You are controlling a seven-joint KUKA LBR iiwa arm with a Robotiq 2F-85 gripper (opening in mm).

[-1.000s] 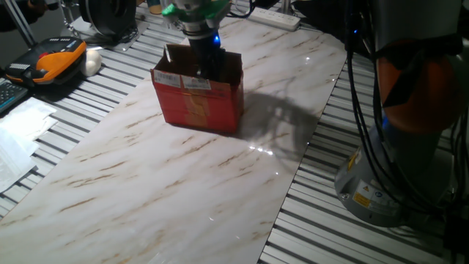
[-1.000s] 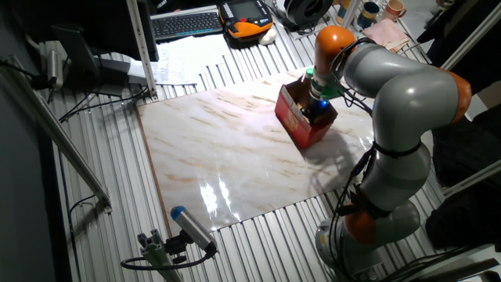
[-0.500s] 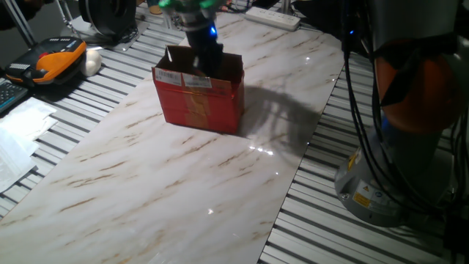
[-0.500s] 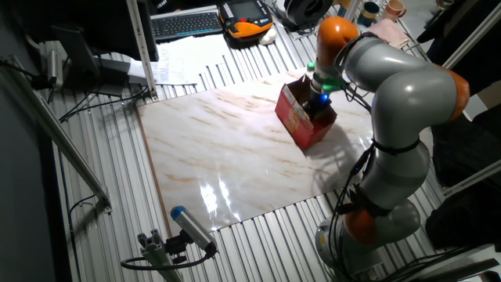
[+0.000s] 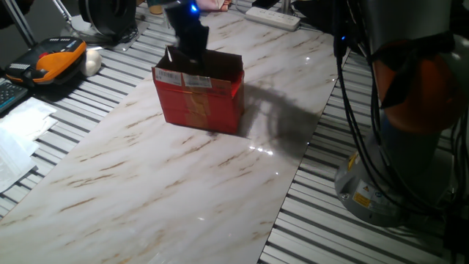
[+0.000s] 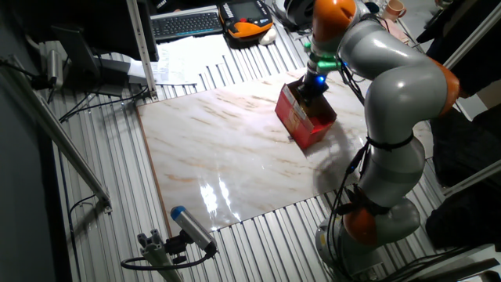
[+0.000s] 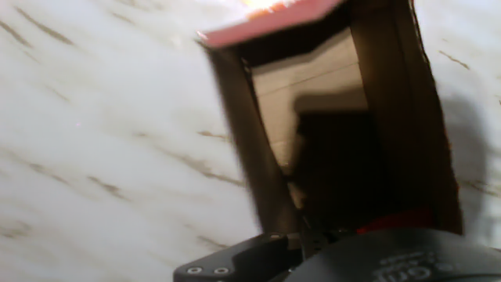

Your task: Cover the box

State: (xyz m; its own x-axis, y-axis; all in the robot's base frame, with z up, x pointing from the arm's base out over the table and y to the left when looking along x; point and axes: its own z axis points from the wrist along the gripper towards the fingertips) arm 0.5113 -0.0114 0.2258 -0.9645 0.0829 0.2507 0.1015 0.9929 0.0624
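Observation:
The red box (image 5: 199, 99) stands open on the marble board, with white labels along its top edge and faded gold print on its front. It also shows in the other fixed view (image 6: 304, 119). My gripper (image 5: 193, 50) hangs over the box's back left rim, fingertips at rim height; it shows in the other fixed view (image 6: 310, 86) too. Its fingers read as one dark block, closed together, with nothing seen between them. The hand view looks down into the open box (image 7: 313, 102), with a brown flap (image 7: 399, 117) upright on the right. The fingertips are hidden there.
The marble board (image 5: 168, 191) lies on a slatted metal table. An orange-and-black device (image 5: 58, 59) and papers (image 5: 18, 128) lie at the left, a power strip (image 5: 272, 17) at the back. The arm's base and cables (image 5: 410, 147) stand at the right.
My gripper has risen out of the box's inside and moved left and back, from the middle of the opening to above the back left rim. The box has not moved.

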